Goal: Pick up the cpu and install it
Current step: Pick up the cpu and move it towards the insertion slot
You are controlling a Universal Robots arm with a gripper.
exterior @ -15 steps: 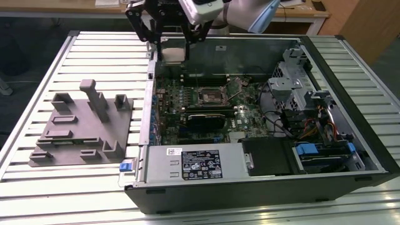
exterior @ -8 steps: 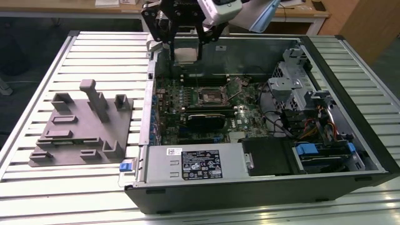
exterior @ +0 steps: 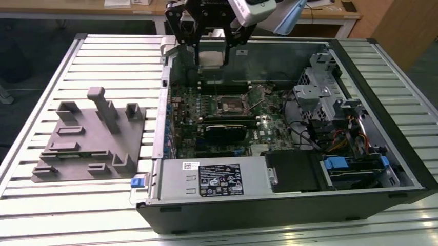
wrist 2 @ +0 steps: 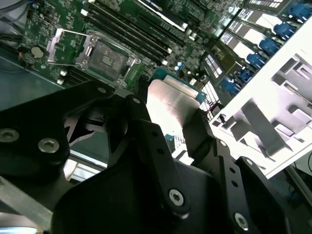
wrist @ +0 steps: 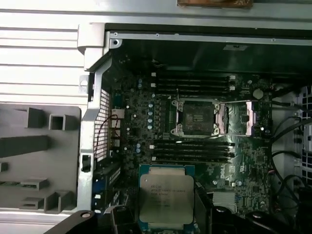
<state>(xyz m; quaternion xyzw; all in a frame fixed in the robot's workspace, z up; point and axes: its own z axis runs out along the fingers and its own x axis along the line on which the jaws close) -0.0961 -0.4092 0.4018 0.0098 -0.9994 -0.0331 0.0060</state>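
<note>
Fingers (wrist 2: 146,136) pinch cpu (wrist: 165,200) by its edges, aloft, apart from open socket (wrist: 197,117); transfer step in hand, seating likely demands square alignment.

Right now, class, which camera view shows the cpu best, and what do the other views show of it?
The first wrist view: the cpu faces the camera, nearly its whole silvery face visible. The second wrist view shows it slanted, partly behind the pincer. The exterior view shows a small pale square.
</note>
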